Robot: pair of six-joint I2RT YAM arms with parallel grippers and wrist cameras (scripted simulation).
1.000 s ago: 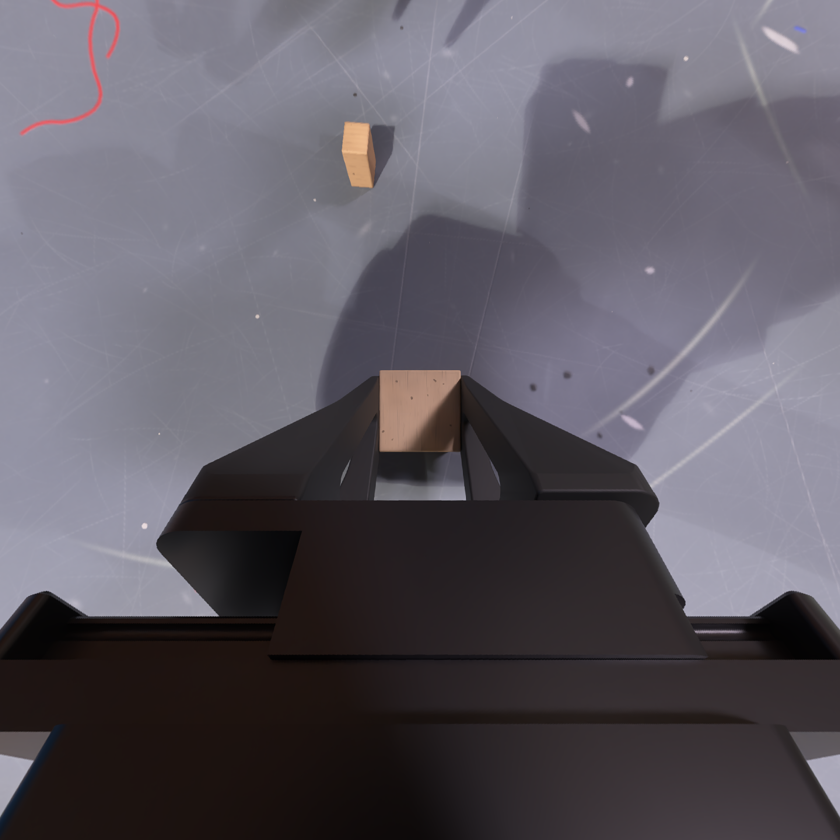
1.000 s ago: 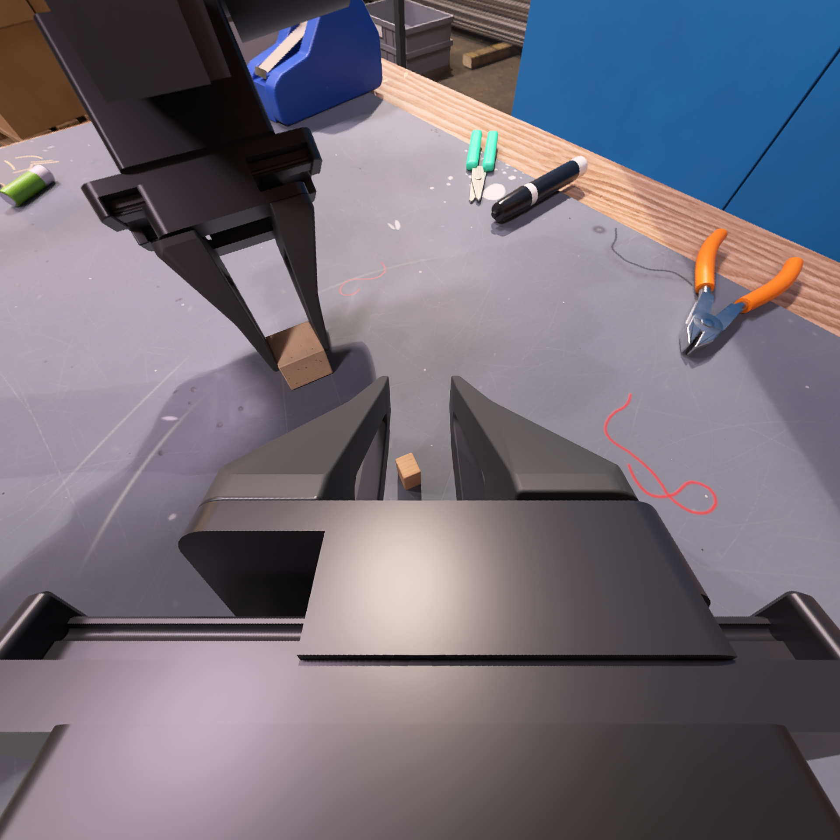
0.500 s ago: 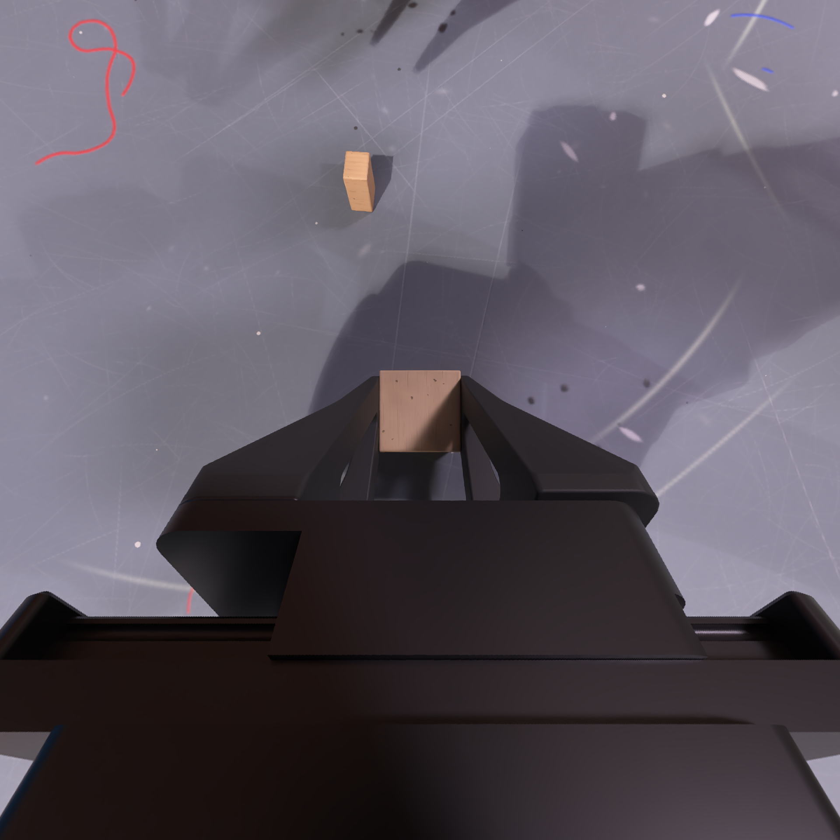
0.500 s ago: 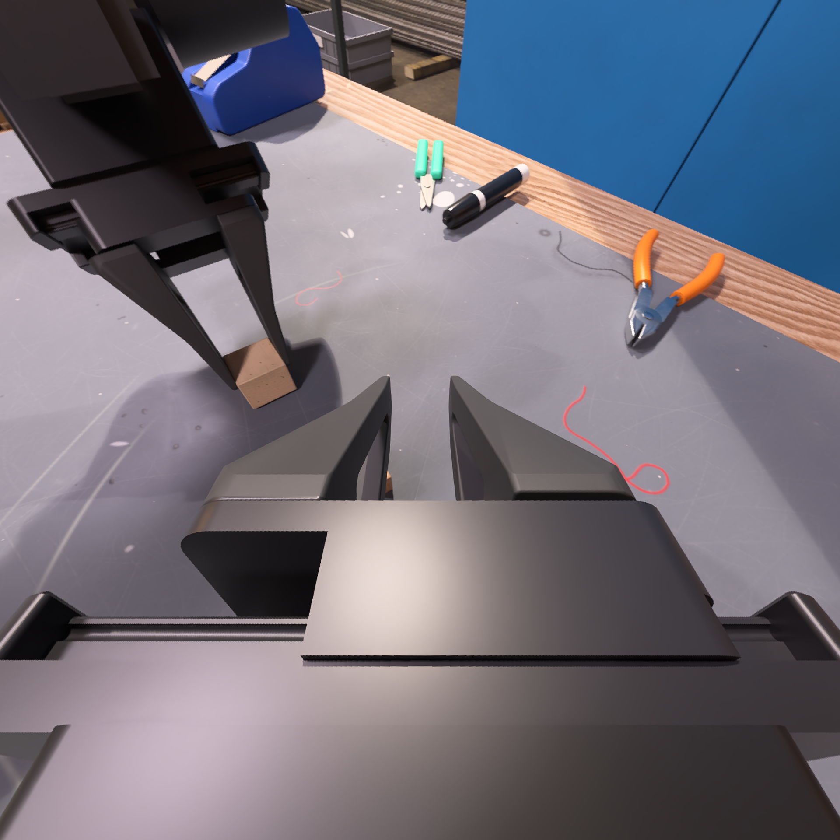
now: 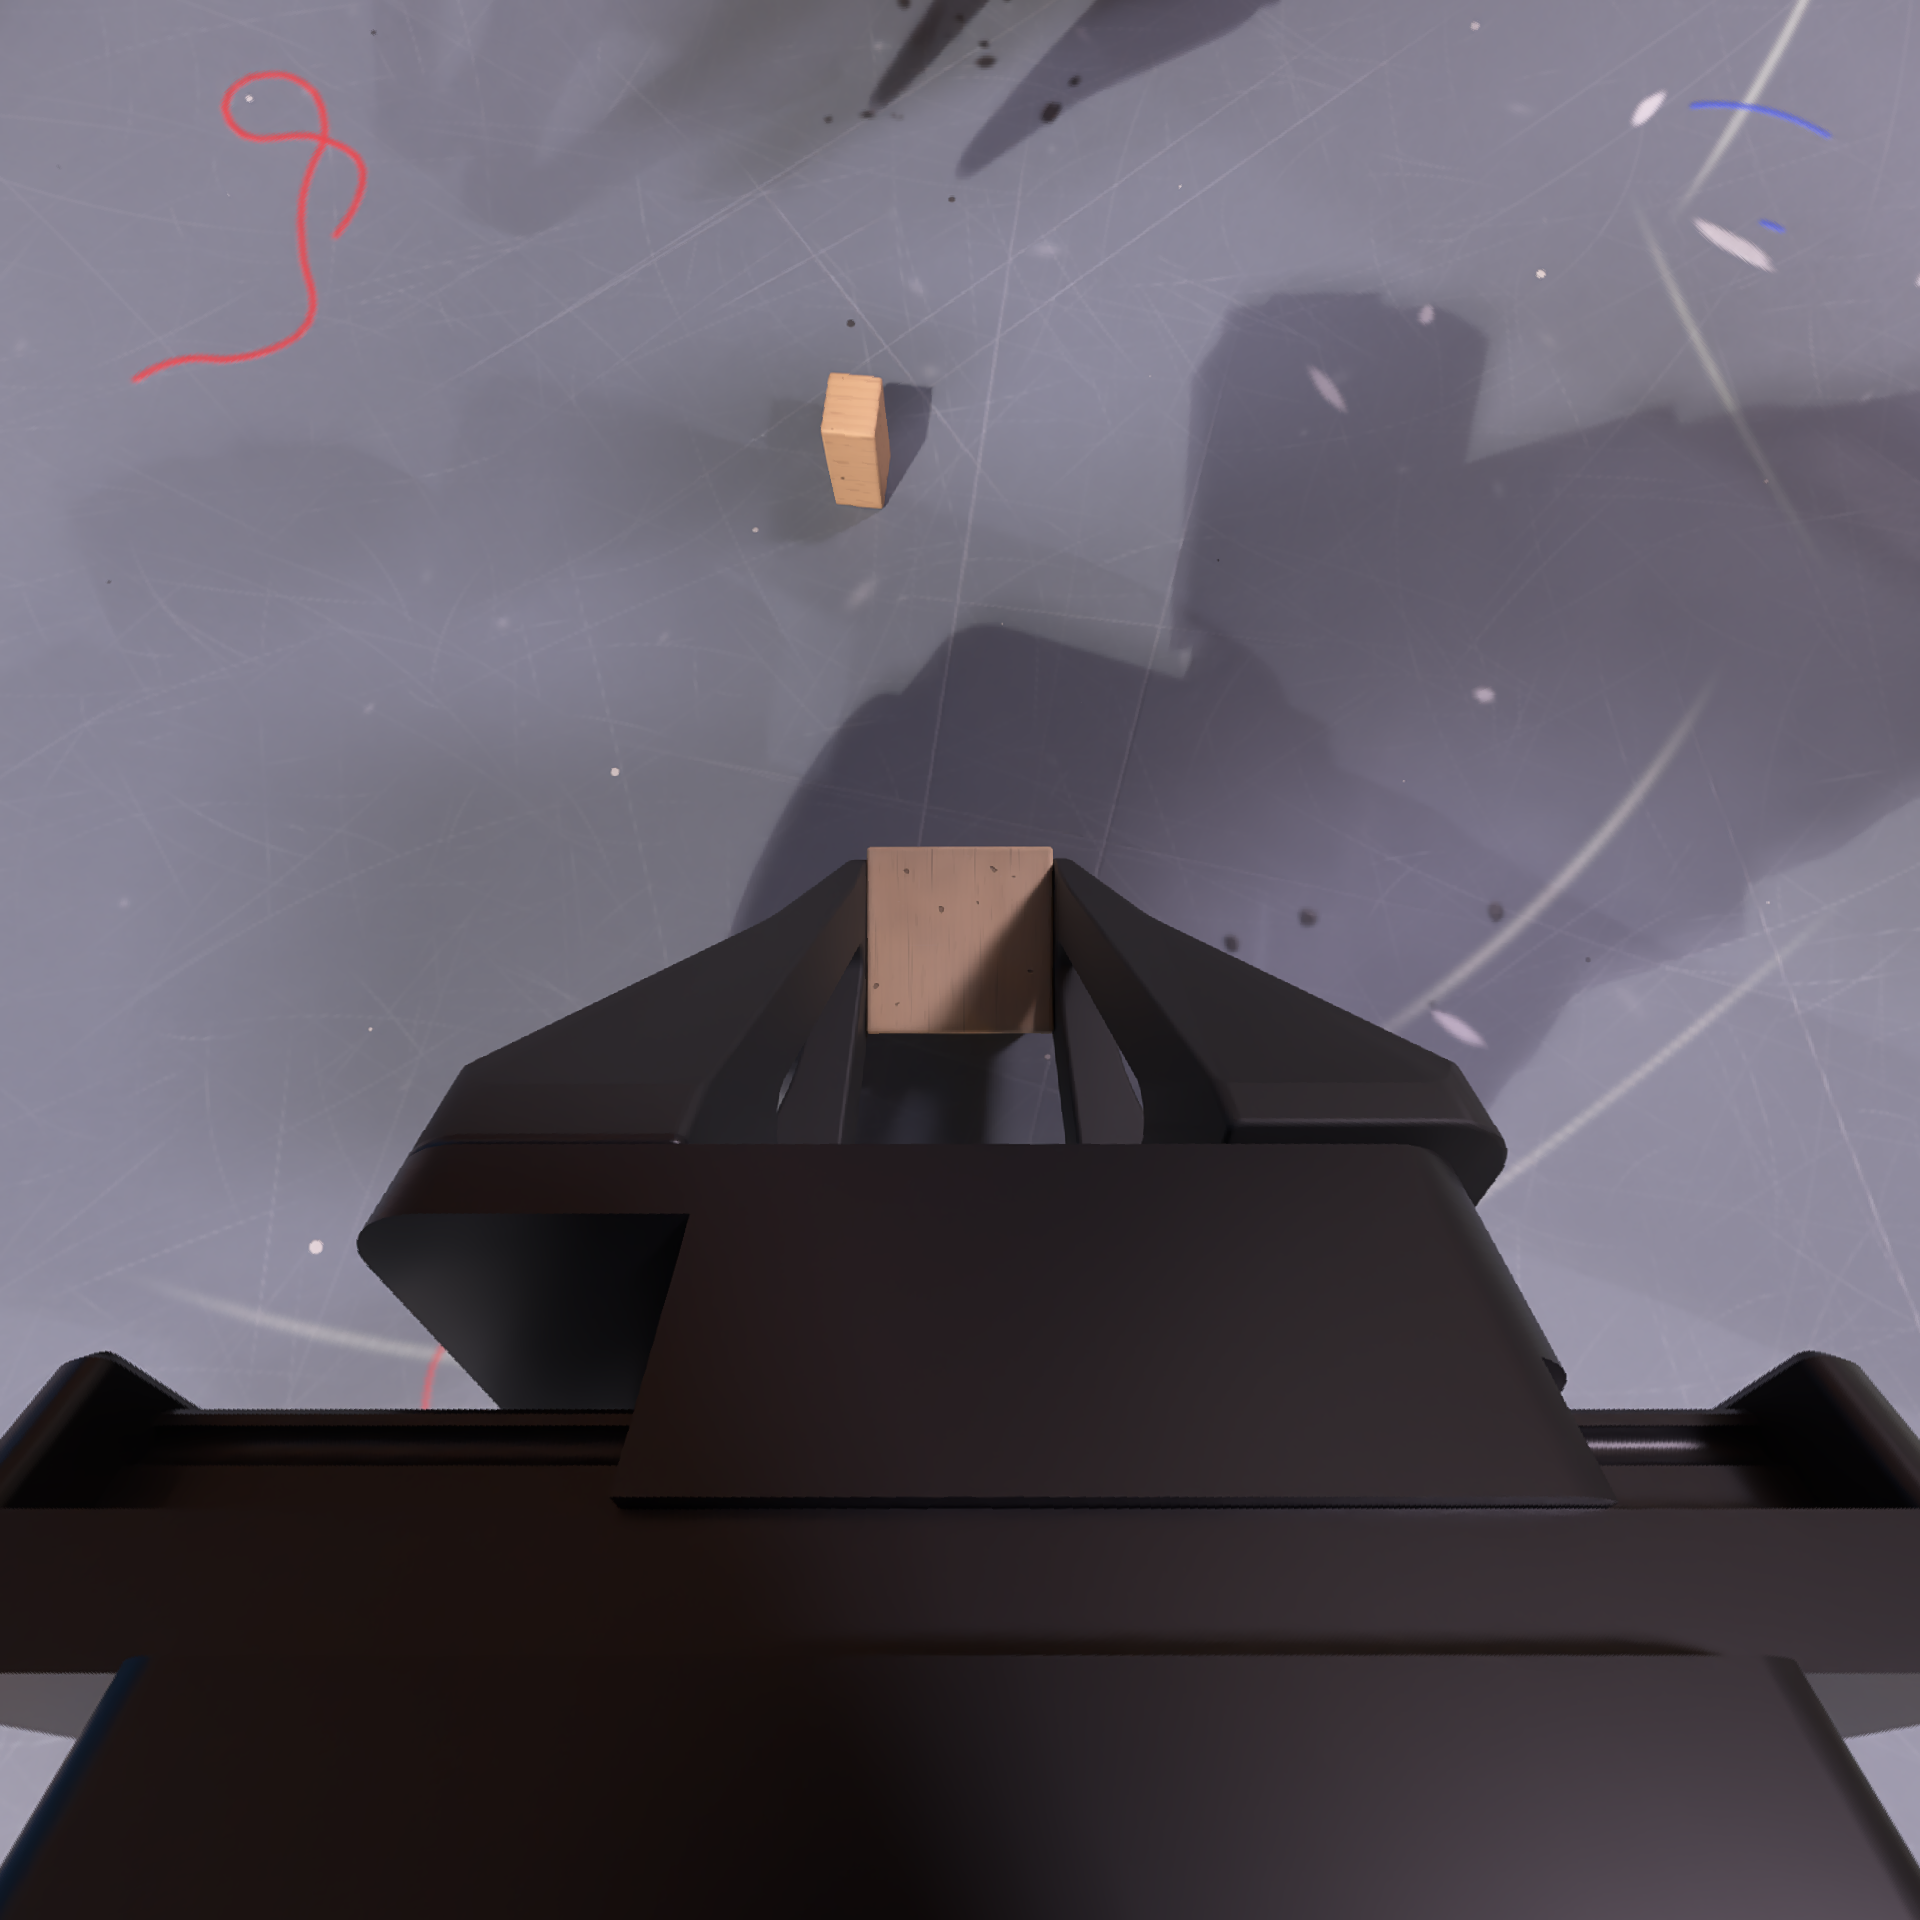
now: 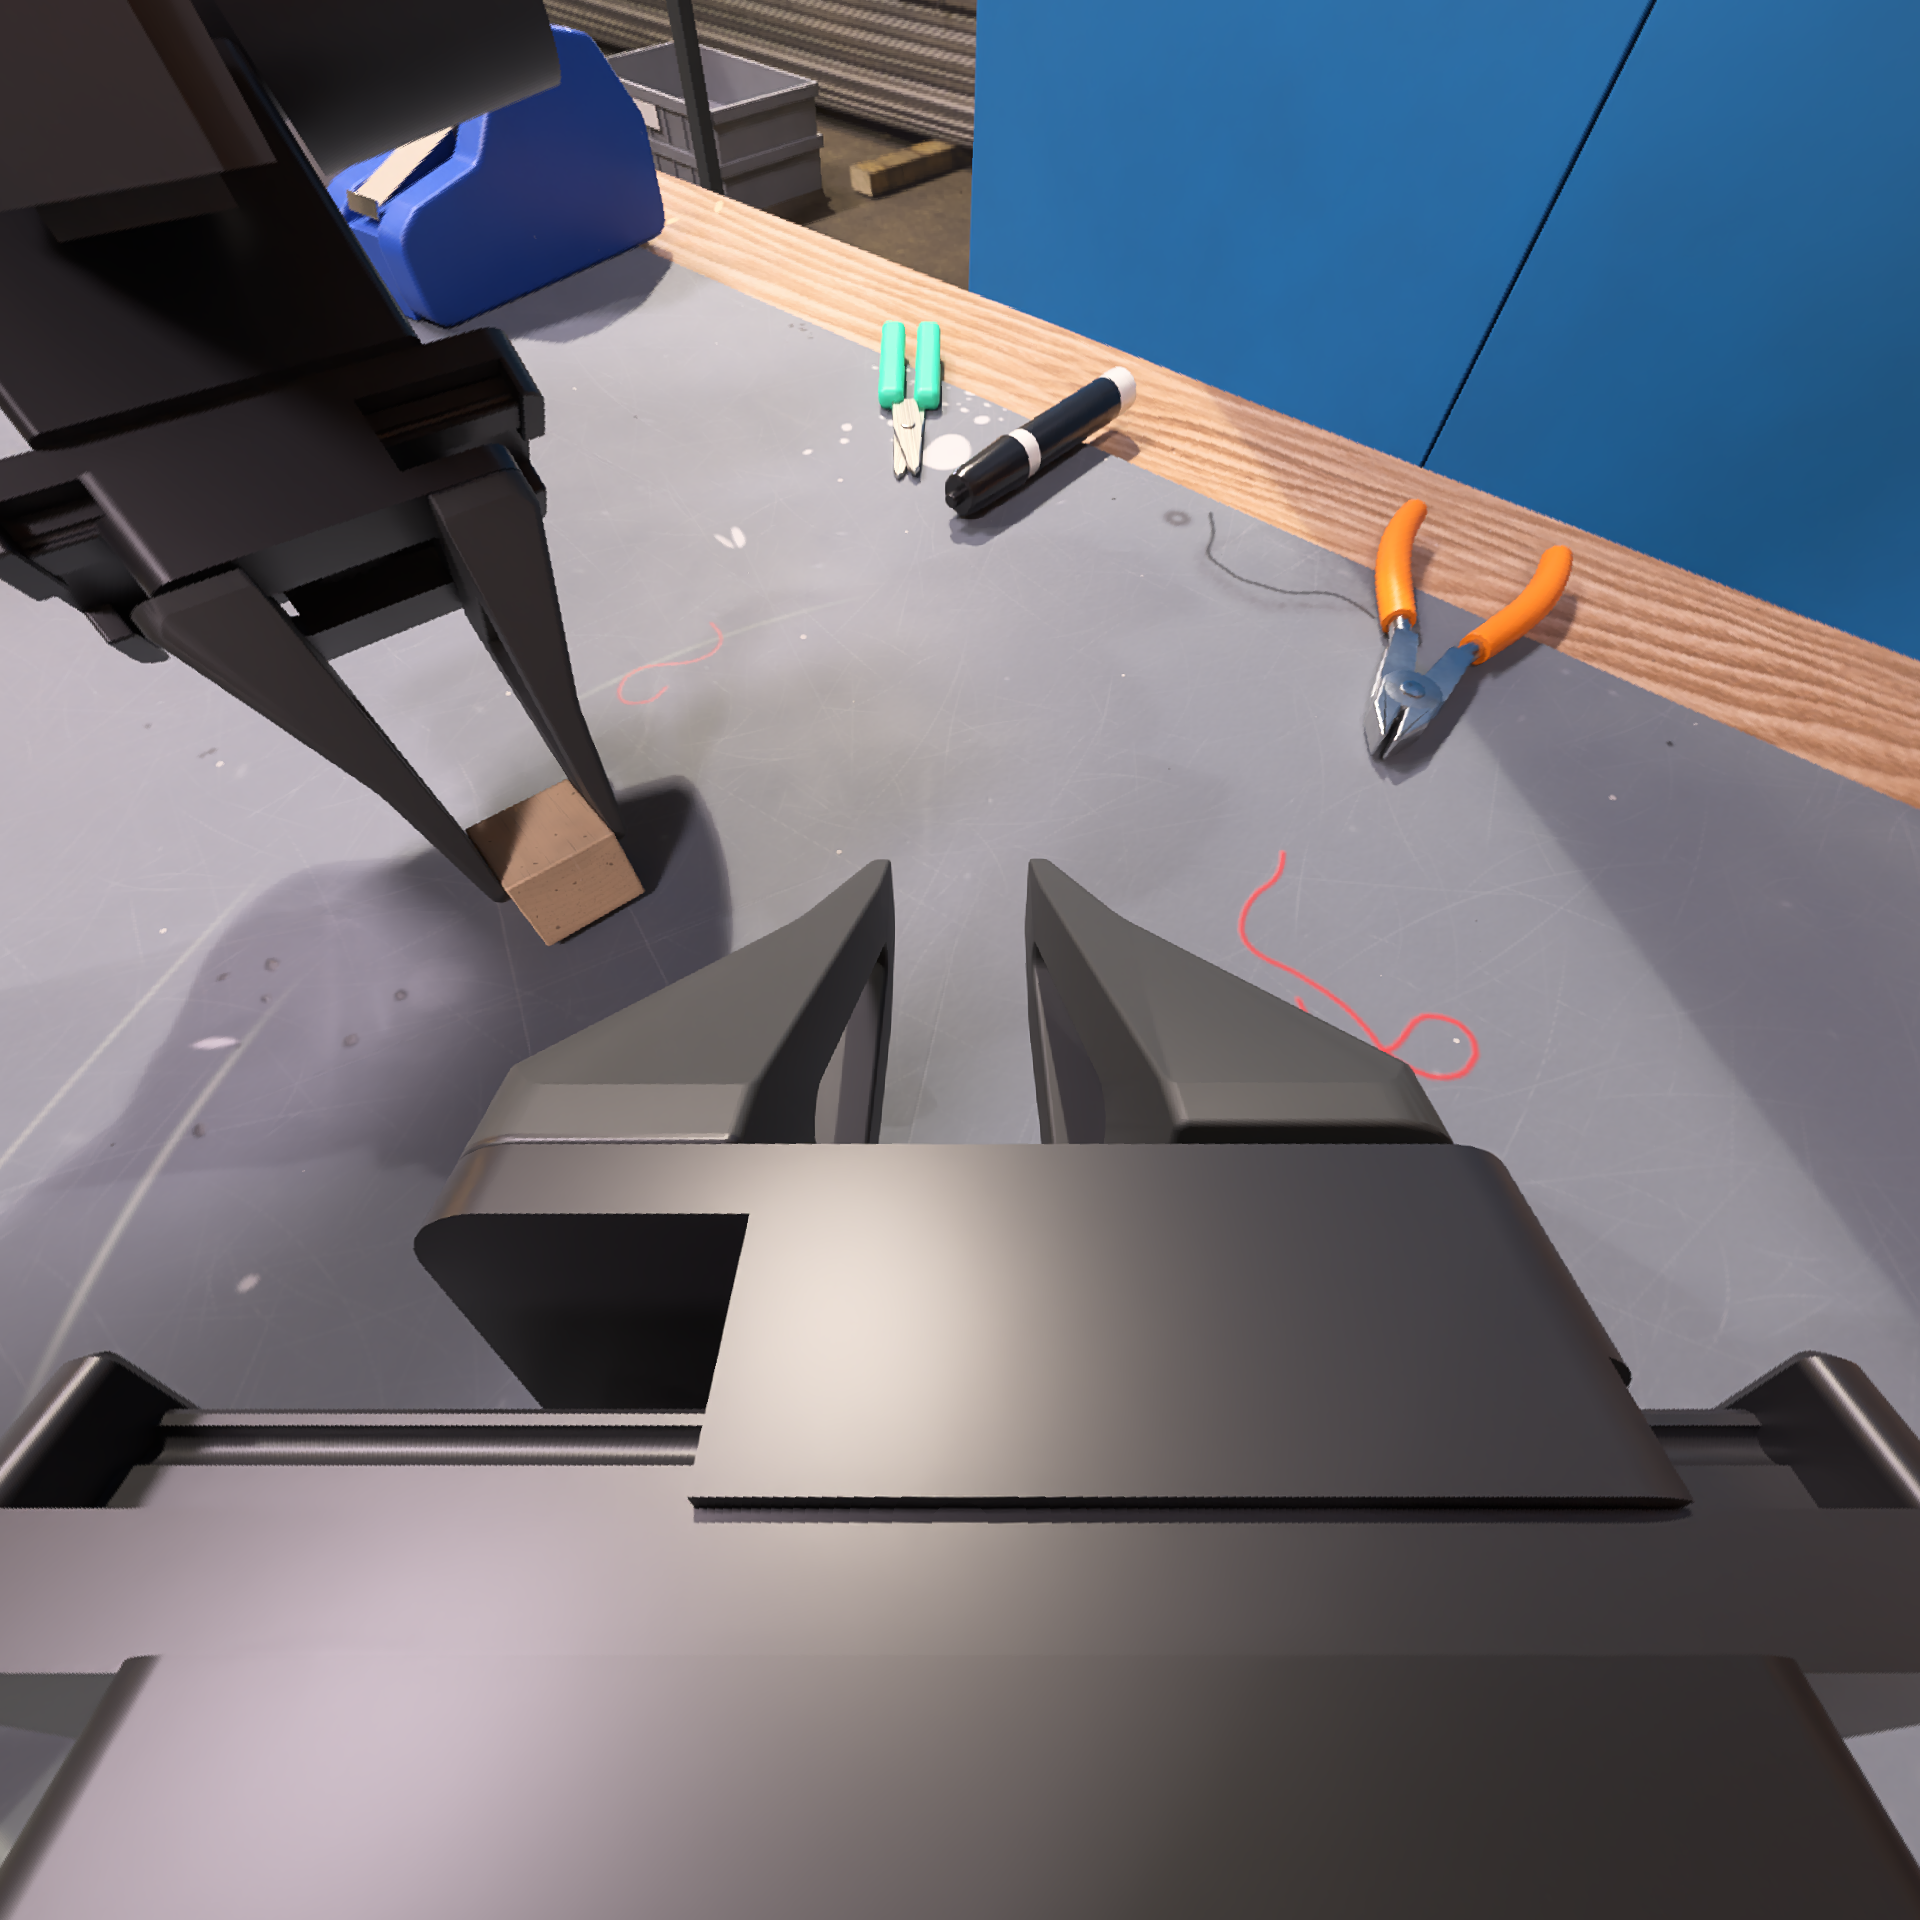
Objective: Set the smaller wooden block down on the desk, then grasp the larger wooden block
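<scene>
The larger wooden block point(image 5: 960, 940) is a pale cube clamped between the fingertips of my left gripper point(image 5: 960, 873), just above the grey desk point(image 5: 416, 727). The right wrist view shows the same gripper point(image 6: 551, 852) pinching that block point(image 6: 566, 878) from above. The smaller wooden block point(image 5: 854, 442) stands alone on the desk ahead of the left gripper. My right gripper point(image 6: 958, 873) is open and empty. The smaller block is hidden in the right wrist view.
Along the wooden desk edge point(image 6: 1299, 468) lie green-handled snips point(image 6: 907, 390), a black marker point(image 6: 1039, 442) and orange pliers point(image 6: 1444, 634). A blue case point(image 6: 509, 208) stands at the back left. Red thread point(image 6: 1351, 997) lies right of the right gripper. A blue wall point(image 6: 1455, 208) stands behind.
My left gripper has risen a little with the larger block in it. My right gripper has drawn back, and the smaller block has passed out of its view.
</scene>
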